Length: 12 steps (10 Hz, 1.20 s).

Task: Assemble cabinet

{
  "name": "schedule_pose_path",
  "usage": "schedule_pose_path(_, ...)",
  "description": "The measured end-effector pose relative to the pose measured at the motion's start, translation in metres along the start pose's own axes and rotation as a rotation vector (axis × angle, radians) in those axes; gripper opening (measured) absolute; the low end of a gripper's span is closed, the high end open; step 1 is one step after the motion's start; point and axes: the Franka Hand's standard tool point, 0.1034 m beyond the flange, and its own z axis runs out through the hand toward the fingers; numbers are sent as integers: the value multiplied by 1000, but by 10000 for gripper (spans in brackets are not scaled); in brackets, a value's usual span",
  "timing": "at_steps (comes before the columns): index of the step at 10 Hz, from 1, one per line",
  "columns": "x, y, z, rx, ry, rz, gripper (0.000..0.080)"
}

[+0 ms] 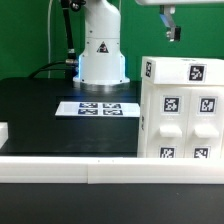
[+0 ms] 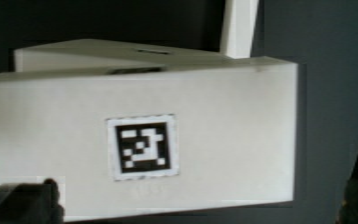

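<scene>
The cabinet [image 1: 180,112] is a big white box with black-and-white square tags, standing on the black table at the exterior view's right. Its front shows tagged panels with rounded bumps. My gripper [image 1: 172,30] hangs in the air well above the cabinet's top, clear of it. In the wrist view the cabinet's top face [image 2: 158,110] with one tag [image 2: 144,148] fills the picture. The gripper [image 2: 194,202] is open and empty, with one dark finger [image 2: 25,200] at each side edge.
The white robot base [image 1: 100,55] with a triangle sticker stands at the back. The marker board [image 1: 97,108] lies flat in front of it. A long white rail [image 1: 70,170] runs along the table's near edge. A small white block [image 1: 3,131] sits at the exterior view's left edge.
</scene>
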Motion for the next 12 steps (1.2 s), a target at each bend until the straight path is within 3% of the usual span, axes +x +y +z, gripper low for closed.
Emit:
schedule_pose_path(2,0,1,0,-5,0,-106,797)
schedule_pose_path(7,-1,6,3,-48,-23,-752,797)
schedule_pose_path(12,-2,14,9,-48,-41,-1064,797)
